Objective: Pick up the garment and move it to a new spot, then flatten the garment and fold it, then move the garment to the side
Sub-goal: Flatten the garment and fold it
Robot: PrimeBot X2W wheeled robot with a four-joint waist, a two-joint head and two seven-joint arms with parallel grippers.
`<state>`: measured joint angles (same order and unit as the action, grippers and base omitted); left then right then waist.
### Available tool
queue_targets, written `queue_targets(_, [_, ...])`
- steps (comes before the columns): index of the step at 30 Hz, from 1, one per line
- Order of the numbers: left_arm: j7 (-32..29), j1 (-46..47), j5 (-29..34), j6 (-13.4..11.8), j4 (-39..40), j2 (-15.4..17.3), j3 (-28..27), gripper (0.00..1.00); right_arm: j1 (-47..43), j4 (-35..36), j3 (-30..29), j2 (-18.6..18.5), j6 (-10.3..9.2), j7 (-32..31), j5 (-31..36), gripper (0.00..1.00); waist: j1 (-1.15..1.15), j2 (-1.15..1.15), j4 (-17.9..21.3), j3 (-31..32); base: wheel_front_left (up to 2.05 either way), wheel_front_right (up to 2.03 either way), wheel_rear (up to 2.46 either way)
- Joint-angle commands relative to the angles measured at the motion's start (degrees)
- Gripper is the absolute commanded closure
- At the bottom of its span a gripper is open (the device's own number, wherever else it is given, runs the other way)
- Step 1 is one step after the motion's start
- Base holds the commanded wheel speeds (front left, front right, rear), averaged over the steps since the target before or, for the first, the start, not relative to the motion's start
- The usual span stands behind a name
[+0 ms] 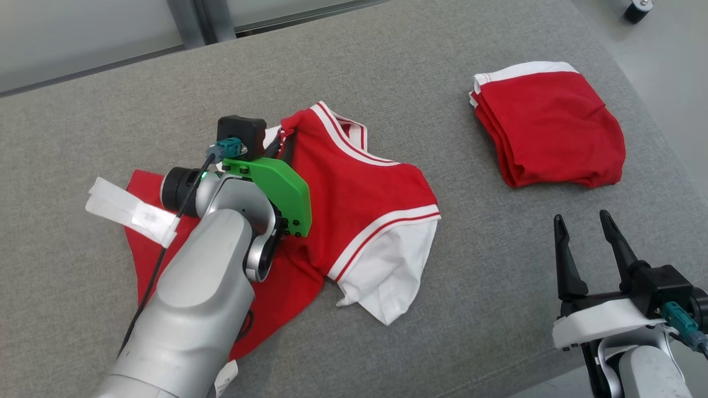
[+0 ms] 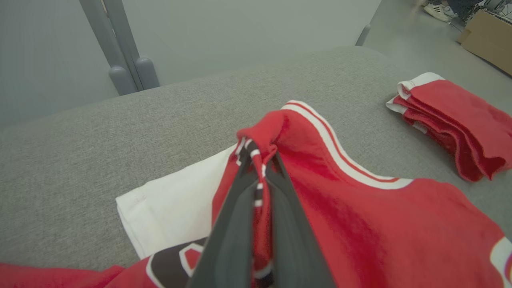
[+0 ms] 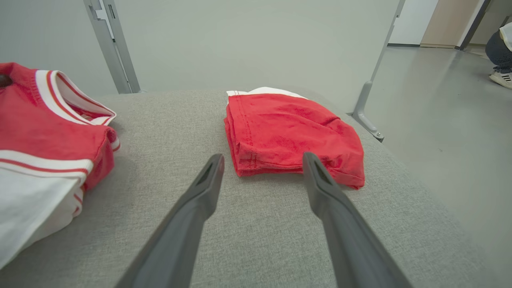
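The garment (image 1: 359, 193), a red shirt with white sleeves and striped trim, lies crumpled on the grey padded table (image 1: 387, 66), left of centre. My left gripper (image 2: 260, 160) is shut on a raised fold of its red cloth by the striped collar; in the head view the fingers show just past the wrist and green bracket. The garment's white sleeve (image 2: 176, 208) lies flat to the left of the pinch. My right gripper (image 1: 583, 226) stands open over bare table at the lower right, apart from the garment (image 3: 48, 132), with nothing between its fingers (image 3: 208, 180).
A folded red garment (image 1: 547, 124) lies at the back right of the table, just ahead of my right gripper (image 3: 262, 160). The table's right edge drops to the floor; a person's shoe (image 3: 502, 76) and a cardboard box (image 2: 490, 40) are beyond it.
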<state>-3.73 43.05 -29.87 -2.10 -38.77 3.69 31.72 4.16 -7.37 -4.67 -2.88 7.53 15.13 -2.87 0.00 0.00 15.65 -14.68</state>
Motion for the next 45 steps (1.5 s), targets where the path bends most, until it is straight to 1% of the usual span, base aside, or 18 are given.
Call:
queue_targets(1, [1.9,1.3,0.5,-0.6,-1.4,0.4,-0.3,1.00,0.8,-0.1,0.2,-0.1,-0.09,0.0,0.4,0.00,0.00,0.00,-0.1,-0.2,0.00,0.00,0.00])
queue_targets(3, [4.7,2.2,1.5,-1.6,-3.3,0.3,-0.4,1.00,1.1,-0.2,0.4,0.0,-0.09,0.0,0.5,0.00,0.00,0.00,-0.1,-0.4,0.00,0.00,0.00])
queue_targets(5, [9.4,3.2,1.7,-3.9,-6.1,0.2,-1.7,1.00,1.3,-0.1,0.5,-0.1,-0.09,0.0,0.7,0.00,0.00,0.00,0.0,-0.6,0.00,0.00,0.00])
queue_targets(6, [9.4,3.2,1.7,-3.9,-6.1,0.2,-1.7,1.00,1.3,-0.1,0.5,-0.1,-0.09,0.0,0.7,0.00,0.00,0.00,0.0,-0.6,0.00,0.00,0.00])
queue_targets(8, [12.4,3.9,1.9,-5.2,-7.8,0.0,-2.2,1.00,1.6,0.0,0.7,-0.1,-0.09,0.0,1.1,0.00,0.00,0.00,0.1,-0.8,0.00,0.00,0.00])
queue_targets(10, [14.3,4.5,1.9,-5.8,-9.6,-0.2,-2.3,1.00,1.7,-0.1,0.8,-0.1,-0.09,0.0,1.2,0.00,0.00,0.00,0.3,-0.9,0.00,0.00,0.00])
queue_targets(12, [14.4,4.6,1.7,-4.7,-11.8,-0.3,-1.4,1.00,1.6,-0.1,1.0,-0.1,-0.09,0.0,1.3,0.00,0.00,0.00,0.5,-0.9,0.00,0.00,0.00])
queue_targets(16, [13.5,4.5,1.2,-1.0,-15.2,-0.5,1.1,1.00,1.4,0.0,1.1,-0.1,-0.09,0.0,1.2,0.00,0.00,0.00,0.8,-1.1,0.00,0.00,0.00])
queue_targets(20, [14.4,5.2,0.3,0.4,-17.4,-0.6,2.4,1.00,1.3,-0.2,1.3,0.0,-0.09,0.0,0.8,0.00,0.00,0.00,1.0,-1.4,0.00,0.00,0.00])
queue_targets(21, [14.8,5.6,0.0,0.4,-17.7,-0.6,2.5,0.95,1.3,-0.2,1.2,-0.1,-0.09,0.0,0.8,0.00,0.00,0.00,0.9,-1.3,0.00,0.00,0.00])
queue_targets(23, [15.7,6.0,-0.6,0.6,-17.7,-0.7,2.8,0.51,1.2,-0.2,0.9,-0.1,-0.09,0.0,0.9,0.00,0.00,0.00,0.6,-1.1,0.00,0.00,0.00])
queue_targets(24, [16.2,6.0,-1.0,0.6,-17.4,-0.7,2.8,0.02,1.1,-0.1,0.7,-0.1,-0.09,0.0,1.2,0.00,0.00,0.00,0.3,-0.8,0.00,0.00,0.00])
queue_targets(25, [16.8,6.0,-1.5,0.8,-16.8,-0.6,2.8,0.00,0.8,0.1,0.4,-0.1,-0.09,0.0,1.5,0.00,0.00,0.00,0.0,-0.5,0.00,0.00,0.00])
queue_targets(29, [18.3,3.5,-3.4,1.1,-12.9,-0.7,1.9,0.00,-0.5,1.5,-1.0,-0.1,-0.09,0.0,2.3,0.00,0.00,0.00,-2.3,1.6,0.00,0.00,0.00])
queue_targets(32, [18.8,0.4,-4.1,0.5,-8.8,0.1,0.5,0.00,-1.4,3.1,-2.3,-0.1,-0.09,0.0,3.2,0.00,0.00,0.00,-4.6,3.5,0.00,0.00,0.00])
queue_targets(40, [18.9,-12.8,-0.7,-2.7,7.4,5.8,-1.7,0.00,-3.2,6.8,-3.0,-0.1,-0.09,0.0,5.7,0.00,0.00,0.00,-11.7,8.1,0.00,0.00,0.00])
queue_targets(41, [18.9,-17.0,-0.3,-3.8,11.9,7.2,-2.8,0.00,-3.7,7.4,-2.8,-0.1,-0.09,0.0,5.9,0.00,0.00,0.00,-13.1,9.0,0.00,0.00,0.00])
queue_targets(45, [18.9,-25.6,-0.2,-4.4,20.0,9.9,-5.5,0.00,-5.3,8.0,-3.1,-0.6,-0.09,0.0,6.1,0.00,0.00,0.00,-15.7,11.0,0.00,0.00,0.00])
